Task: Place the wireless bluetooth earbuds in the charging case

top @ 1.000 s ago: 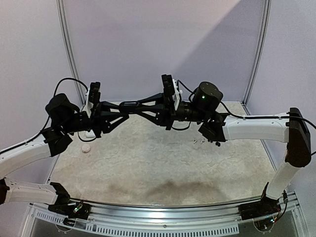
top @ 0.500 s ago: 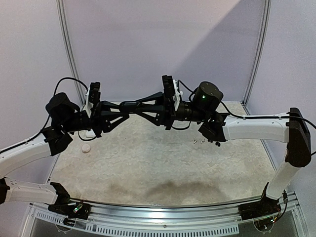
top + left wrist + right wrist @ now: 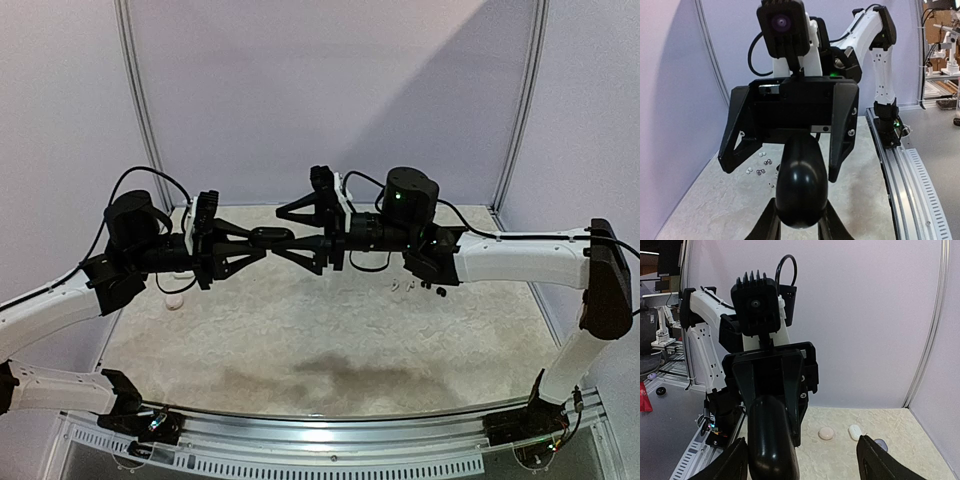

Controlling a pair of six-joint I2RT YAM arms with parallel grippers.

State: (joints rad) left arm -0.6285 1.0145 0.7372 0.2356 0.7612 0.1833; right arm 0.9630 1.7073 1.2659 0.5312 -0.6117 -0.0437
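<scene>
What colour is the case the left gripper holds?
The case is glossy black, clearest in the left wrist view.

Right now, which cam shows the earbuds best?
Left wrist: the earbuds lie scattered on the table, each one distinct. Top external shows only faint specks. Right wrist shows none.

Pale mottled table [image 3: 300,330] — tiny earbuds [image 3: 768,161] scattered right of centre, small pale cases [image 3: 826,433] towards its left

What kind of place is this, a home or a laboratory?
Probably a robotics laboratory: plain panel walls enclose the table, a metal rail runs along its near edge, and another robot rig stands beyond.
</scene>
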